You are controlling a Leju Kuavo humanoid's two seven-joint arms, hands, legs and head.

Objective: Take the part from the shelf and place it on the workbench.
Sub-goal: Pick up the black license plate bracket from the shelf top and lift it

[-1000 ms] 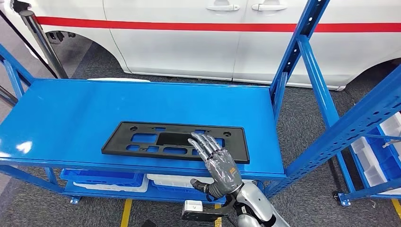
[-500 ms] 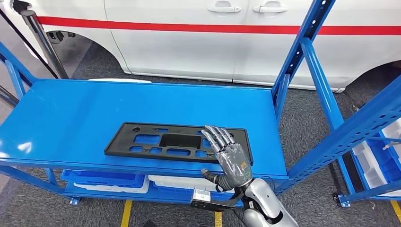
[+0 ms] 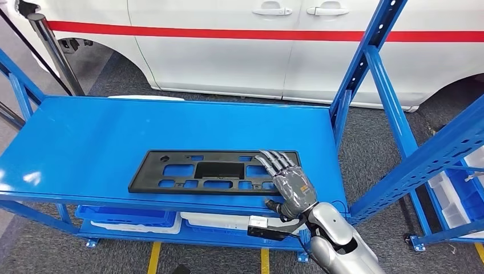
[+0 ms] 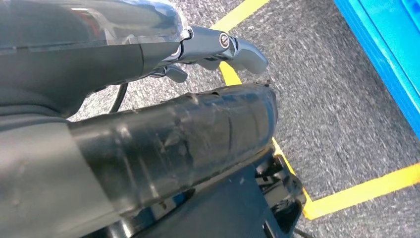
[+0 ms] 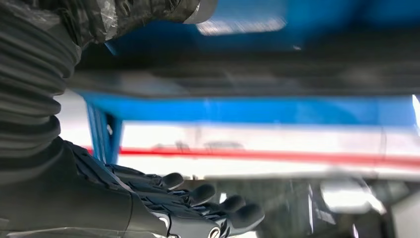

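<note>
1. We see the black plastic part [image 3: 214, 171] lying flat on the blue shelf top [image 3: 114, 137], near the front edge, long side parallel to that edge. It is a flat frame w/ several rectangular cut-outs and small holes.
2. Our right hand [image 3: 291, 185] is over the right end of the part. The fingers [image 3: 274, 161] are stretched out and a bit apart, pointing to the back of the shelf, and they overlap the part's right end. The thumb sits below the front edge of the shelf.
3. State of right hand: stretched flat, nothing grasped. We cannot tell if the fingertips really touch the part or are just above it.
4. In the right wrist view the same hand [image 5: 163, 208] shows dark fingers [image 5: 237, 213] extended and apart, w/ nothing between them. The blue surface there is blurred, so we leave out more detail.
5. Our left hand [image 4: 163, 144] hangs low beside the body, over grey carpet [image 4: 327, 99] w/ yellow floor lines [image 4: 366, 191]. Only the taped back of the hand is clear; we cannot tell if its fingers are apart or curled.
6. Under the shelf top, a lower level holds blue and white bins [image 3: 128, 217].
7. Behind the shelf stands a white car [image 3: 257, 45] w/ a red stripe and two door handles.
8. At the right, a second blue rack [image 3: 434, 154] stands beside the first, w/ white bins [image 3: 456, 188] in it.
</note>
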